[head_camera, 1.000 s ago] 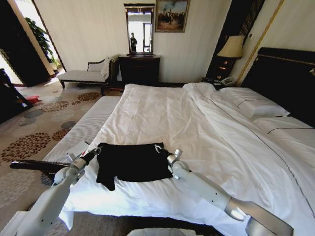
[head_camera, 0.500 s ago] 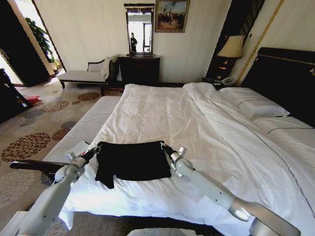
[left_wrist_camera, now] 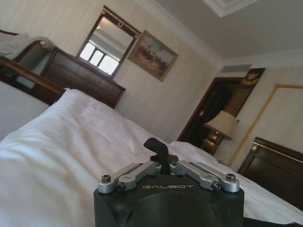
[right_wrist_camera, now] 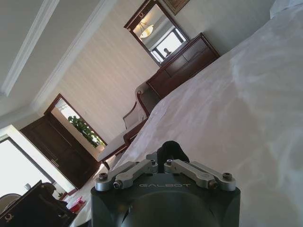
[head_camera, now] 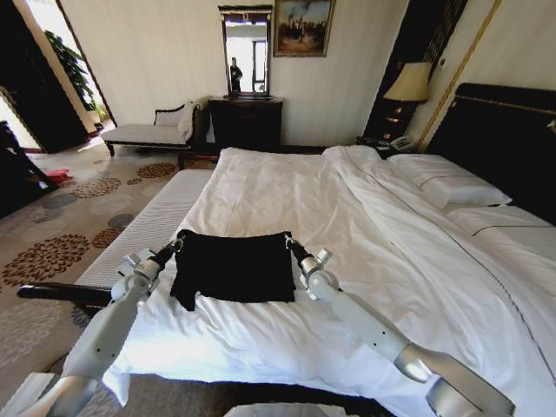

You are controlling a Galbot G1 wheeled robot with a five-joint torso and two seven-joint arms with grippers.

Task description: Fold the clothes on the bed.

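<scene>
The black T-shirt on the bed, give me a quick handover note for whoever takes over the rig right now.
Left tool: shut on the far left corner of the black T-shirt.
Right tool: shut on the far right corner.
The shirt lies near the foot edge of the bed, stretched between both tools, one sleeve hanging out at its near left.
Done: the shirt looks partly folded into a rough rectangle.
Left: release the corners, tuck the loose sleeve, finish folding.

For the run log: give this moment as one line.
left gripper: shut on T-shirt far left corner | right gripper: shut on far right corner | T-shirt stretched between, on bed
</scene>
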